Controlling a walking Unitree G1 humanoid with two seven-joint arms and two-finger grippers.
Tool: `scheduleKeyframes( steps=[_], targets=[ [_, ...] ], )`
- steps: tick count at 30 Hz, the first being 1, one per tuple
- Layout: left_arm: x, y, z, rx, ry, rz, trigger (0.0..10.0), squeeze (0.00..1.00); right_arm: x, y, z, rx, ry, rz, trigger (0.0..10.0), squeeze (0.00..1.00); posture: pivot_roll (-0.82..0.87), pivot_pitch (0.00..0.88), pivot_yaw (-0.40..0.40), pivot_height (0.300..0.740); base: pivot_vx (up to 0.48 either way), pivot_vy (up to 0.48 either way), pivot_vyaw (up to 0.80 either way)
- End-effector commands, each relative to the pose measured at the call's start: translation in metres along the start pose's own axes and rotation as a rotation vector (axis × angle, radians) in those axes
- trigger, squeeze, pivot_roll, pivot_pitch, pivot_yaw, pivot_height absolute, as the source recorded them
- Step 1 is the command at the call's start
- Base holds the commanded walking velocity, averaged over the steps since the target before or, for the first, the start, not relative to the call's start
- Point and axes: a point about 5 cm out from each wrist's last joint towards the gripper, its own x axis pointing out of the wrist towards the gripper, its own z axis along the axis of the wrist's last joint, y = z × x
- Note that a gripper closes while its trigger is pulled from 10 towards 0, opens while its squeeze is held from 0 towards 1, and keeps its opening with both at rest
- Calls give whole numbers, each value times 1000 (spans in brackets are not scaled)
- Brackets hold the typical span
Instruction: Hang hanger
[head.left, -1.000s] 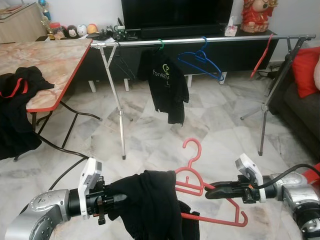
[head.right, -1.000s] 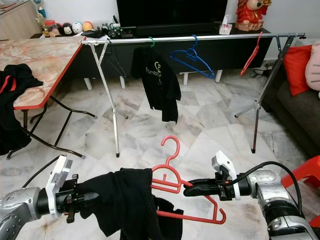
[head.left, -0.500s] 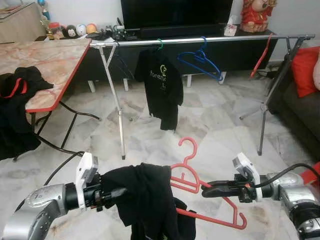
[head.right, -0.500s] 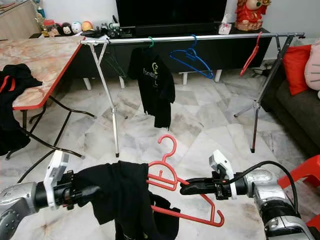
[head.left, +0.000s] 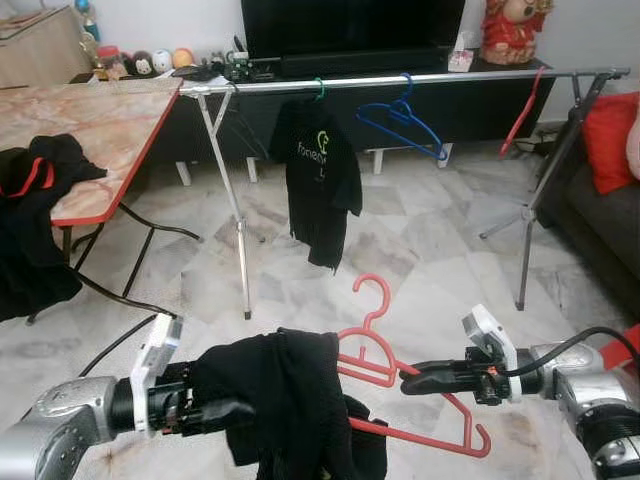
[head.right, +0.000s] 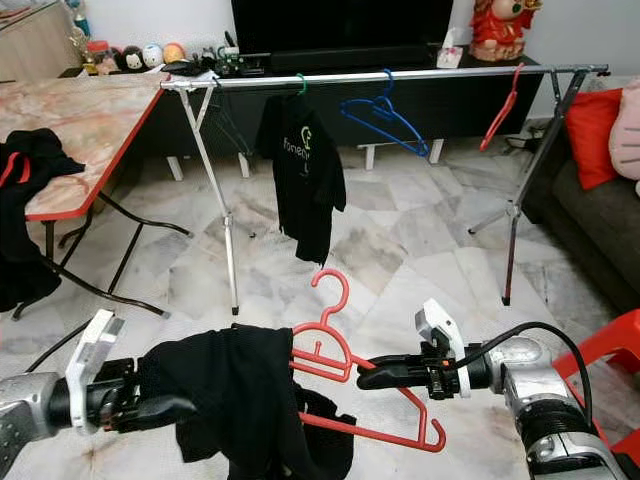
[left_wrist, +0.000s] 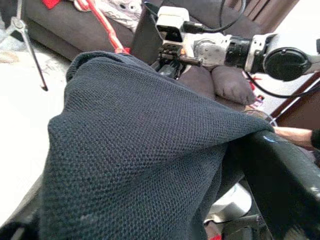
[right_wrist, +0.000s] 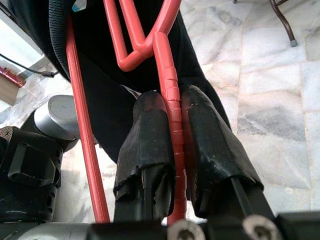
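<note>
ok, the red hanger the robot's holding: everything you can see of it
The red hanger looks like plastic, with a curled hook pointing up and away toward the rail, notched shoulders and a lower bar ending in a small upturned hook on the robot's right. It is tilted, held above the marble floor. The right gripper is shut on one ridged arm, fingers on either side. A black garment is draped over its left end, and the left gripper reaches into that cloth.

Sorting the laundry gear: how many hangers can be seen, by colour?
Red hangers: 2, the red hanger in the right pincer and one at the rail's right end
Blue hanger: 1
Green hanger, carrying the black shirt: 1
Dark hanger, at the rail's left end: 1
Total: 5
</note>
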Motion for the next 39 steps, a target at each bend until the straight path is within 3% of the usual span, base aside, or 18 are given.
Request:
scheduleKeyframes(
  steps=[1, 7, 13, 17, 18, 24, 31, 35, 39],
  targets=[
    [-7, 0, -2, -27, -9, 6, 10000, 1000, 1, 1, 6, -32, -15, 12, 0, 0, -70, 1, 36, 740, 0, 0, 0],
    [-15, 2, -6, -53, -32, 44, 10000, 1000, 2, 1, 6, -33, -15, 13, 0, 0, -68, 0, 37, 740, 0, 0, 0],
    [-30, 12, -1, -32, -123, 184, 10000, 1000, 3, 1, 6, -34, -17, 15, 0, 0, -68, 0, 37, 740, 0, 0, 0],
    [-28, 11, 0, -36, -150, 184, 10000, 976, 3, 1, 5, -34, -16, 14, 0, 0, -66, 0, 37, 740, 0, 0, 0],
    [-27, 10, -1, -35, -149, 186, 10000, 0, 3, 1, 6, -34, -16, 15, 0, 0, -66, 0, 37, 740, 0, 0, 0],
    [-21, 12, -7, -34, -150, 206, 10000, 0, 5, 0, 6, -36, -19, 17, 0, 0, -68, 0, 38, 740, 0, 0, 0],
    [-16, 16, -6, 24, -132, 267, 10000, 0, 5, 0, 5, -37, -22, 13, 0, 0, -69, 0, 42, 740, 0, 0, 0],
    [-14, 38, 21, 237, -265, 615, 10000, 0, 14, -13, 13, -106, -114, -204, 0, 0, -68, 0, 49, 740, 0, 0, 0],
    [-15, 43, 30, 298, -309, 713, 10000, 0, 18, -17, 20, -132, -160, -276, 0, 0, -68, 0, 46, 740, 0, 0, 0]
  ],
)
